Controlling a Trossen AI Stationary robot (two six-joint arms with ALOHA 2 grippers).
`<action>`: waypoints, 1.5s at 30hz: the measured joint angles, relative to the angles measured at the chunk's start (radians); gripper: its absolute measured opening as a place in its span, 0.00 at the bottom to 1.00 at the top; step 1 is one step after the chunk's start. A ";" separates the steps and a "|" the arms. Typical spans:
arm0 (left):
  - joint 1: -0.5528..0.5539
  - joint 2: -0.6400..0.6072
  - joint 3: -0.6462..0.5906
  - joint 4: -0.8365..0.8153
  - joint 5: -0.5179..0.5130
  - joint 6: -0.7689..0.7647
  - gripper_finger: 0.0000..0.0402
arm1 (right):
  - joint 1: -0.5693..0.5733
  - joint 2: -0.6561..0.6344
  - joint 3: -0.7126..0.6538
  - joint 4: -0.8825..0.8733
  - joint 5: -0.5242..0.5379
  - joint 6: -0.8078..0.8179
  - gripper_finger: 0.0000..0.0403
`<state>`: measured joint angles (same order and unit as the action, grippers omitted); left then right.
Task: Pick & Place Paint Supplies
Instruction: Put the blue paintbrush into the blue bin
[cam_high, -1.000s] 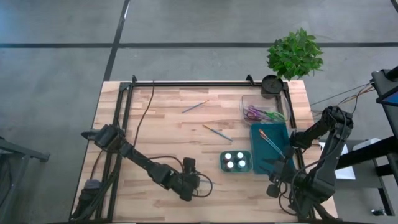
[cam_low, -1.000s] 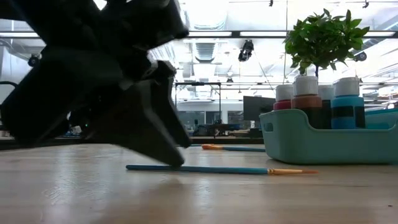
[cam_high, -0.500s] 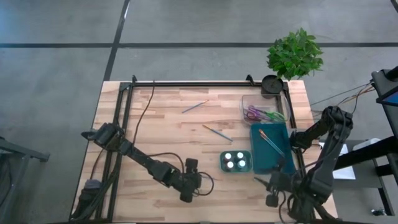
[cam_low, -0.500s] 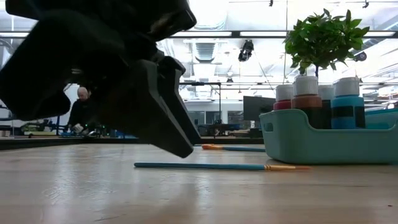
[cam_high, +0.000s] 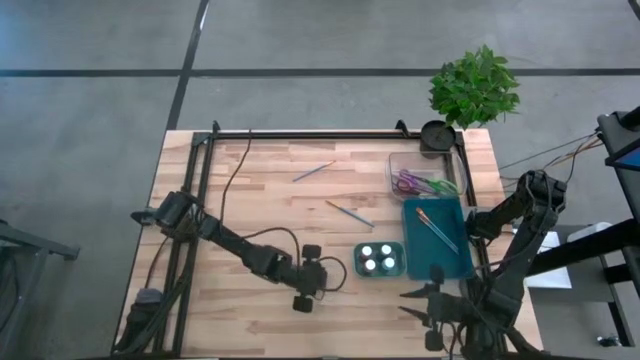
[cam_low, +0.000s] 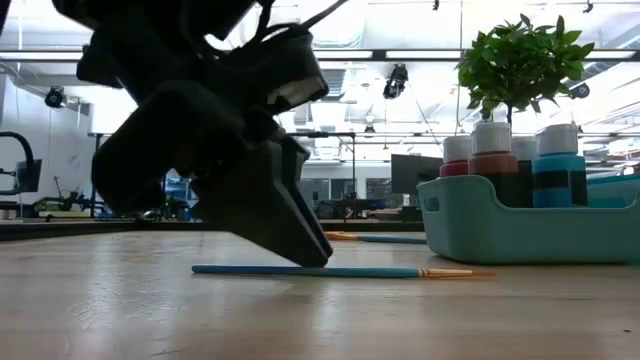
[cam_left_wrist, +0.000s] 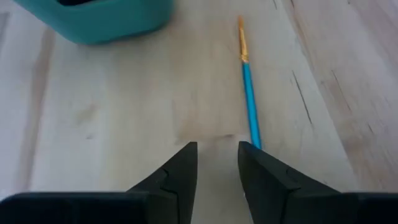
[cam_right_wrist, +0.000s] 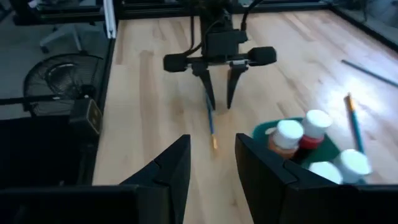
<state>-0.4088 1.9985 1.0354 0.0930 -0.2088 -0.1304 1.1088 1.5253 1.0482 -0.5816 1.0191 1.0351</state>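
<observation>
- Left pincer (cam_left_wrist: 217, 155) was low over the table (cam_high: 250, 180), fingers parted with a narrow gap, nothing between them.
- Blue brush (cam_left_wrist: 250, 102) lay flat just beside one fingertip, outside the gap, near the teal tray (cam_low: 520, 230) of paint bottles (cam_low: 492, 150).
- Brush looked thin, light and stiff, apt to roll or skid. Best taken mid-handle, fingers straddling it, pressed close to the wood.
- Right pincer (cam_right_wrist: 212, 155) hung by the front right corner, fingers apart, empty.
- Two more brushes (cam_high: 348, 213) lay mid-table, two in the blue bin (cam_high: 460, 265).
- Hard to tell: whether the fingertip touched the brush.
</observation>
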 joint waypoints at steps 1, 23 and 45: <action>0.000 0.000 -0.011 0.019 0.006 -0.001 0.30 | 0.000 0.000 -0.011 0.026 -0.003 -0.003 0.31; -0.062 -0.002 -0.046 0.069 0.046 -0.006 0.30 | -0.032 0.165 -0.177 0.604 -0.080 -0.277 0.31; -0.072 0.001 -0.020 0.095 0.042 0.090 0.30 | -0.086 0.211 -0.155 0.582 -0.177 -0.355 0.31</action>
<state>-0.4803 1.9997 1.0153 0.1881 -0.1669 -0.0400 1.0223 1.7367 0.8928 0.0006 0.8416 0.6800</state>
